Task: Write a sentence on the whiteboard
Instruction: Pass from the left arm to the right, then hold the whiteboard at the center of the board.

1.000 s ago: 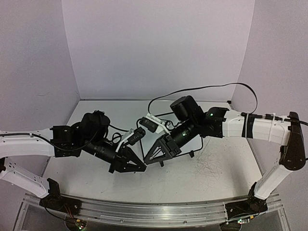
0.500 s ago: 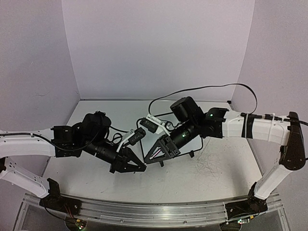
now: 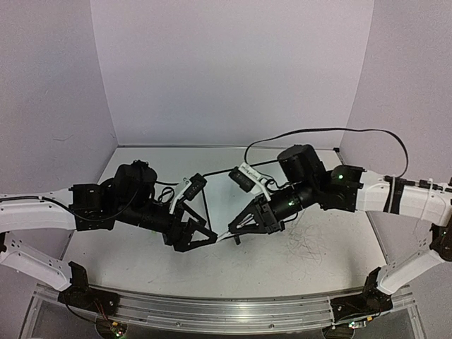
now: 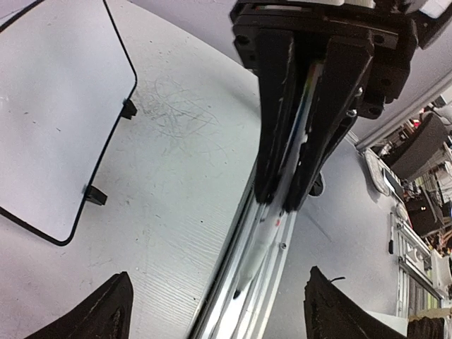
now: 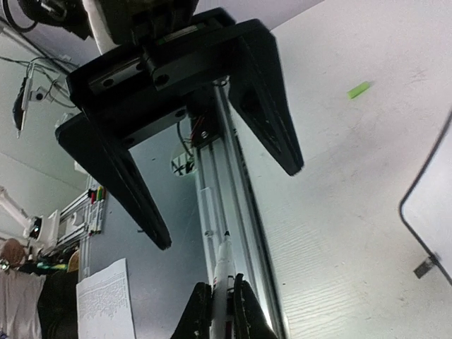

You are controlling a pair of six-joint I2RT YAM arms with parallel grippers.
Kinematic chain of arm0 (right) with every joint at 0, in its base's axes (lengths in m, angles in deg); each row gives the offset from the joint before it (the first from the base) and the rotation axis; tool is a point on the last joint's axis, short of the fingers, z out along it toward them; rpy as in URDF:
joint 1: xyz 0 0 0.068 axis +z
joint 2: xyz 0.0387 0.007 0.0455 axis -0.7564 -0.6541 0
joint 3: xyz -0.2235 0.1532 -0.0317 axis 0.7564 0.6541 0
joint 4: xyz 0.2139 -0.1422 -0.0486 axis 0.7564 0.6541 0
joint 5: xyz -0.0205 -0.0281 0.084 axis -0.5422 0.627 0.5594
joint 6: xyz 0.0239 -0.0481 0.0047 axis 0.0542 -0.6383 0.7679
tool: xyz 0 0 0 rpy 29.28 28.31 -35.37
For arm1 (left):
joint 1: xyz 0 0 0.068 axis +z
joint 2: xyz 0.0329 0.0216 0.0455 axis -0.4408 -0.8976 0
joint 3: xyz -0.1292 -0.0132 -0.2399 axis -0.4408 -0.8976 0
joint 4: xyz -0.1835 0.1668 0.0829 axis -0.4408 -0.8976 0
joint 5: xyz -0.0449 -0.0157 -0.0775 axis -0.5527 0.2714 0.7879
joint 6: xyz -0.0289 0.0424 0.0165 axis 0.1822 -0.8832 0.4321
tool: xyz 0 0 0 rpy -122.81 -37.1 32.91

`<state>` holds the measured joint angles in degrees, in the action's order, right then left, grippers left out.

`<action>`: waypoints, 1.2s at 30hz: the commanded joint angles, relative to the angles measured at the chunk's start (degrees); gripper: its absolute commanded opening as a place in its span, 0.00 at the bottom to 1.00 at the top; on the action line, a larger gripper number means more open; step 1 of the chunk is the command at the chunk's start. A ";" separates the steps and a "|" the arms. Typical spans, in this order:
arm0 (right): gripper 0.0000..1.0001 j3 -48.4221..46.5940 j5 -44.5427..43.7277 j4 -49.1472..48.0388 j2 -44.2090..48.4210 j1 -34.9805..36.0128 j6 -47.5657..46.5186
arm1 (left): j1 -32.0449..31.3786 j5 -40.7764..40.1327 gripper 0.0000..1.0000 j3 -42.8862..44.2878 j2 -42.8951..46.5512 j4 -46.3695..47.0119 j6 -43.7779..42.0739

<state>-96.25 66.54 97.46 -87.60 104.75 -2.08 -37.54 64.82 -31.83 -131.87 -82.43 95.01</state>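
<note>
Nearly tip to tip over scuffed white table (image 4: 162,212): black left gripper (image 4: 219,274), wedge-shaped jaws spread wide, holding nothing; right gripper (image 4: 279,200) clamped on slim white marker (image 4: 261,244). Whiteboard (image 4: 56,106), with thin black frame, rounded corners and two small feet, rests on table just behind grippers, partly hidden under right arm from above. Grey scribbles (image 4: 176,116) beside it; ribbed aluminium rail (image 5: 244,205) at table edge.

Tip to tip at mid-table (image 3: 141,261): left fingers (image 5: 272,120) on the left, right fingers (image 4: 275,120) on the right, marker (image 5: 224,272) between the right pair. Just behind both, on the table, the whiteboard (image 3: 226,201). Scribbles (image 3: 307,244) just right of it. Rail (image 3: 212,314) along the near edge.
</note>
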 commanded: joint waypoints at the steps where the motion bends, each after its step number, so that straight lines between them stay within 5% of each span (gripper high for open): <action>1: 0.00 5.65 -12.07 -7.74 7.55 -2.30 3.00 | 0.27 -7.54 0.90 -0.17 2.59 4.26 3.43; 10: 0.00 21.61 -33.79 -20.87 26.59 -4.89 13.36 | 0.75 -25.02 0.93 -3.33 5.03 8.88 7.99; 18: 0.00 24.12 -48.20 -20.78 33.32 -5.00 12.14 | 1.37 -38.61 0.96 -9.53 6.85 15.65 12.76; 36: 0.00 16.22 -49.48 -10.28 26.51 -4.96 4.77 | 6.12 -44.95 0.99 -17.98 7.03 15.20 31.69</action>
<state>-75.32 16.12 85.40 -59.22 99.91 6.98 -31.63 22.48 -48.46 -126.36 -68.87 120.04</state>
